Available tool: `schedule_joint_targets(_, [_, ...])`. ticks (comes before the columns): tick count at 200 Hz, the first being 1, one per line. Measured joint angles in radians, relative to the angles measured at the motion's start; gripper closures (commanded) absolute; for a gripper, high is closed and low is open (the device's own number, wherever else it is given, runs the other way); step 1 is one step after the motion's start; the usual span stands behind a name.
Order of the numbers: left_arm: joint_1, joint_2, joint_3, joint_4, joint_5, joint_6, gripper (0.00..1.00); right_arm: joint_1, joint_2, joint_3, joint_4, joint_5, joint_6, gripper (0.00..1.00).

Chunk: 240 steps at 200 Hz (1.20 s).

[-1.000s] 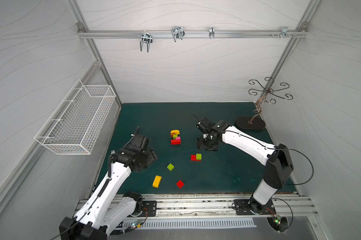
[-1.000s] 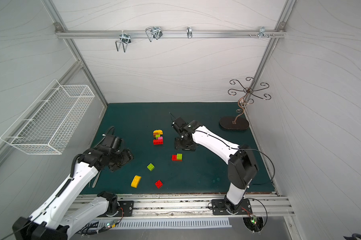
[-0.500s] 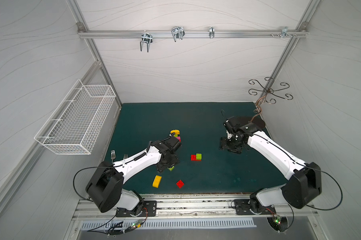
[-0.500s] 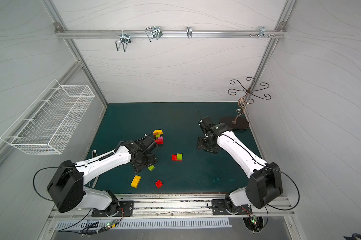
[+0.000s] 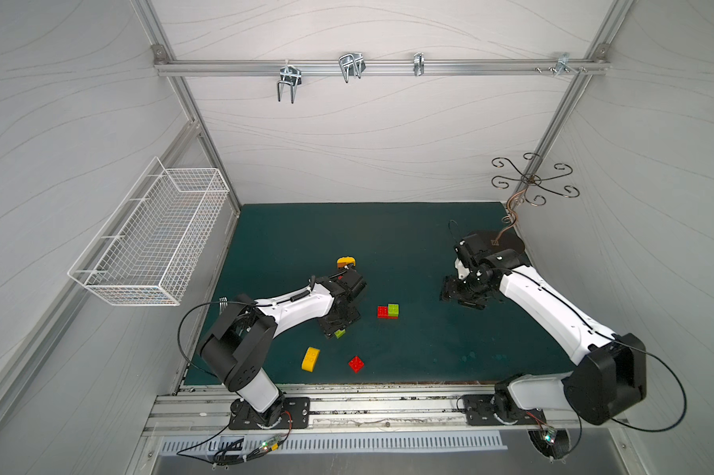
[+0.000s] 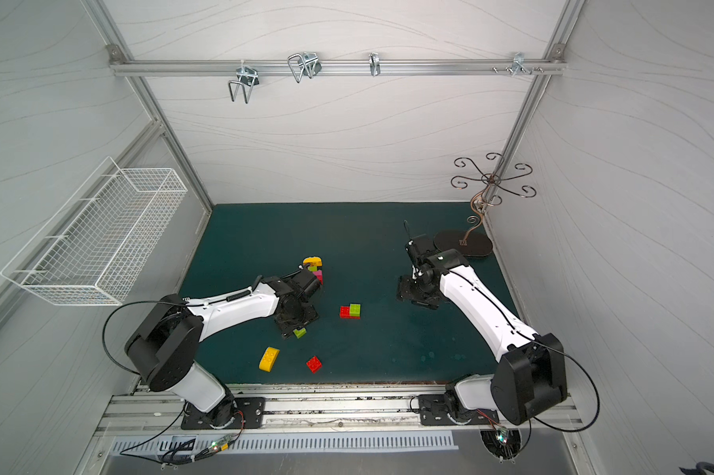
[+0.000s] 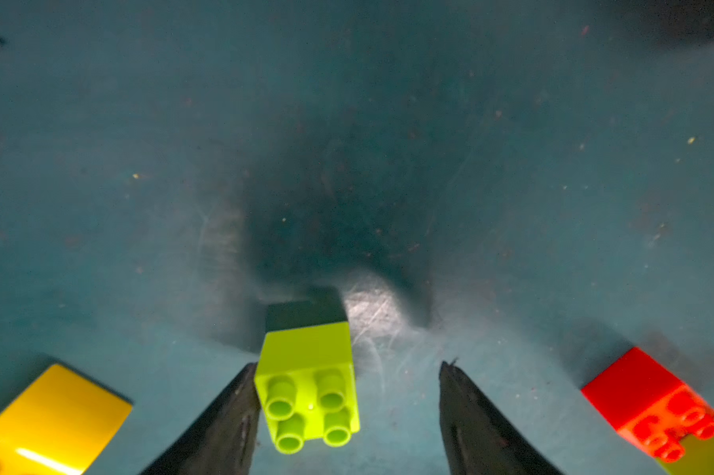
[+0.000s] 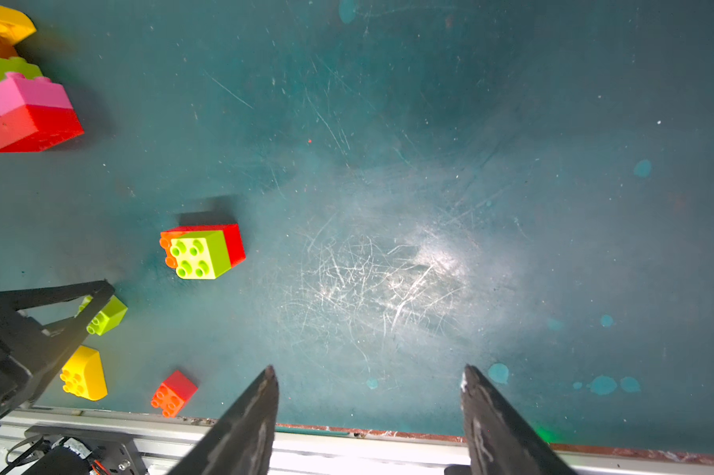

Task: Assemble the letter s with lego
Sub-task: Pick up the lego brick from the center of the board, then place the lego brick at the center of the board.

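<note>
Two parted claws: left claw (image 7: 349,366) astride lime brick (image 7: 308,370), yellow brick (image 7: 51,415) beside; right claw (image 8: 368,369) empty.

Bright even top views, wide-angle straight edges — wrist views dim, glare on mat (image 8: 388,279)

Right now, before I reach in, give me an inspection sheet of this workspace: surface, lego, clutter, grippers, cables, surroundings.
Surface: green mat, scratched, with pale spots.
Job's things: part-built stack, yellow on top; red-and-green pair; lime brick; yellow brick; red square brick.
Clutter: scroll-wire stand in the far corner.
Grippers: left gripper, jaws open either side of the lime brick, one touching it; right gripper, jaws open over bare mat, holding nothing.
Cables: black loops at both arms; loose wires at the front edge.
Surroundings: wire basket hung at the left arm's side; hooks overhead.
</note>
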Motion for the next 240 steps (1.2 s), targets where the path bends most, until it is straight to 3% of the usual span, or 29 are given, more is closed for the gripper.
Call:
schedule_joint_targets(40, [0.0,0.0,-0.008,0.026,0.009,0.002,0.51,-0.002,0.0,-0.015,0.013,-0.007,-0.002,0.32])
schedule_joint_targets(131, [-0.059,-0.006,-0.02,0.029,0.032,0.055,0.67,-0.004,0.0,-0.021,0.02,-0.009,-0.003,0.37])
schedule_joint_targets(163, [-0.148,0.042,0.144,-0.024,0.035,0.121,0.68,-0.005,-0.002,-0.021,0.019,-0.008,-0.003,0.37])
schedule_joint_targets(197, [-0.222,0.188,0.365,-0.027,0.064,0.222,0.71,-0.01,-0.013,-0.021,0.018,-0.006,-0.008,0.37])
schedule_joint_targets(240, [-0.272,0.356,0.497,-0.106,0.099,0.328,0.68,-0.025,-0.035,-0.021,0.014,-0.006,-0.026,0.37])
